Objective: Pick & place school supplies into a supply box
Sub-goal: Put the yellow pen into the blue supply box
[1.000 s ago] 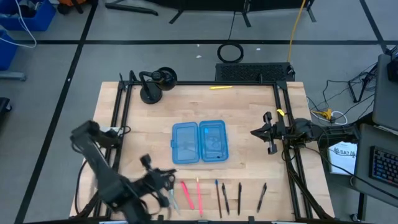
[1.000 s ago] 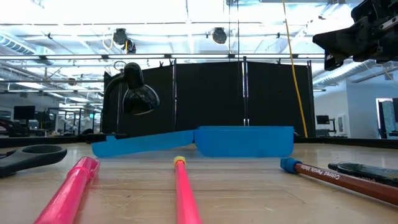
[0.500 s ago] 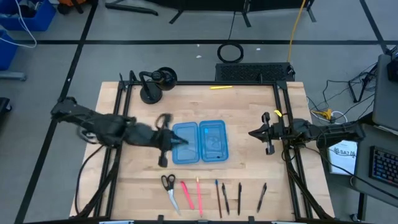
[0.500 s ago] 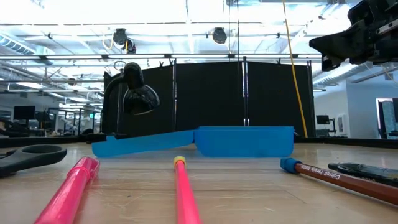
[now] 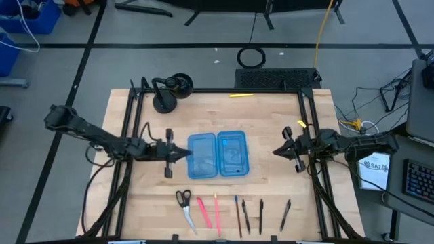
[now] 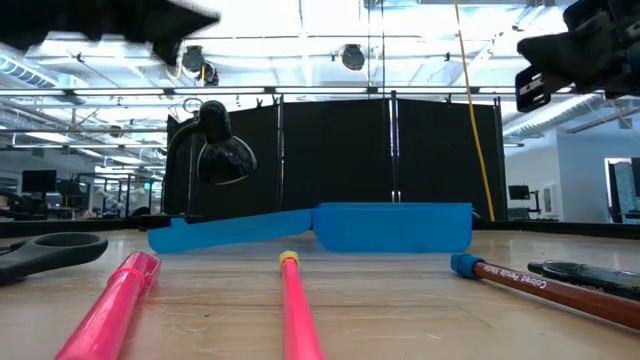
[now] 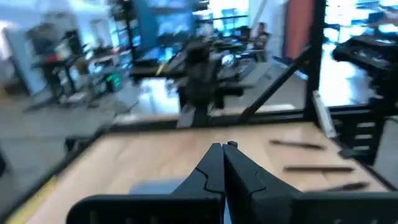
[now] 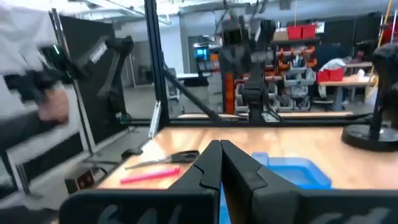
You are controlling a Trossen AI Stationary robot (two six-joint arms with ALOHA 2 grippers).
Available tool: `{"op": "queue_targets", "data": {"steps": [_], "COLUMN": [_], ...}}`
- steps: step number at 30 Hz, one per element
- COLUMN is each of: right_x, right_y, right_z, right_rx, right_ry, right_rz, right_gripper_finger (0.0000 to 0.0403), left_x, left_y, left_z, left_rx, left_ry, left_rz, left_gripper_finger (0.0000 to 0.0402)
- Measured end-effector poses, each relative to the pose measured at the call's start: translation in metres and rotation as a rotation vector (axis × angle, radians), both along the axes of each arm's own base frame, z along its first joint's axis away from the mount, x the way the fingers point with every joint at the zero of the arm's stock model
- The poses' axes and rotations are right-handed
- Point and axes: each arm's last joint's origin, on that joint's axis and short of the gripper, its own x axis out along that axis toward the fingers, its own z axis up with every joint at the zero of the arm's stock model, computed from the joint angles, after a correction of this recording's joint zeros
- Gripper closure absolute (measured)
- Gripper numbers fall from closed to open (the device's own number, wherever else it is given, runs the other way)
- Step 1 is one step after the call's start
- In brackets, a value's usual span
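Observation:
The supply box (image 5: 218, 154) lies open mid-table, both blue halves flat; the low view shows the supply box (image 6: 320, 228) edge-on. The supplies lie in a row along the near edge: scissors (image 5: 183, 202), two pink markers (image 5: 209, 211), a red-brown pencil (image 5: 237, 209) and several dark pens (image 5: 262, 213). A yellow pencil (image 5: 241, 95) rests at the far edge. My left gripper (image 5: 186, 154) is shut and hovers by the box's left half; the left wrist view shows its fingertips (image 7: 222, 147) together. My right gripper (image 5: 275, 150) is shut, in the air right of the box, fingertips (image 8: 217, 144) together.
A black desk lamp (image 5: 169, 91) stands at the far left corner. Black frame rails (image 5: 132, 135) run along the table's left and right sides. A person's hand and dark sleeve (image 8: 43, 93) show beyond the table. Bare wood lies between the box and the row of supplies.
My left arm has swung from the near left corner, above the scissors, toward the far side. It has stretched out level, so its gripper now stands by the box's left half. The scissors lie on the table where they were.

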Motion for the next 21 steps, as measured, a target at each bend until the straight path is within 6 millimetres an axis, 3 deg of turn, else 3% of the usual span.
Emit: {"op": "queue_targets", "data": {"steps": [3, 6, 10, 13, 21], "right_x": [0.003, 0.007, 0.020, 0.045, 0.122], "right_y": [-0.001, -0.008, -0.021, -0.036, -0.107], "right_z": [-0.002, 0.034, 0.058, 0.080, 0.097], "right_rx": [-0.029, -0.075, -0.172, -0.196, -0.380], "right_ry": [0.191, 0.282, 0.609, 0.748, 0.978], "right_rz": [-0.026, -0.229, -0.435, -0.501, -0.554], "right_gripper_finger": [0.0403, 0.0403, 0.0403, 0.0403, 0.0403], "left_x": [-0.019, -0.030, -0.035, -0.035, -0.034], "left_y": [0.007, 0.015, 0.022, 0.026, 0.029], "left_z": [-0.027, -0.046, -0.055, -0.059, -0.058], "left_rx": [-0.086, -0.135, -0.146, -0.117, -0.094], "left_ry": [-0.015, 0.002, 0.006, 0.028, 0.028], "left_rz": [0.084, 0.193, 0.258, 0.282, 0.283], "left_gripper_finger": [0.0401, 0.0401, 0.0401, 0.0400, 0.0387]}}
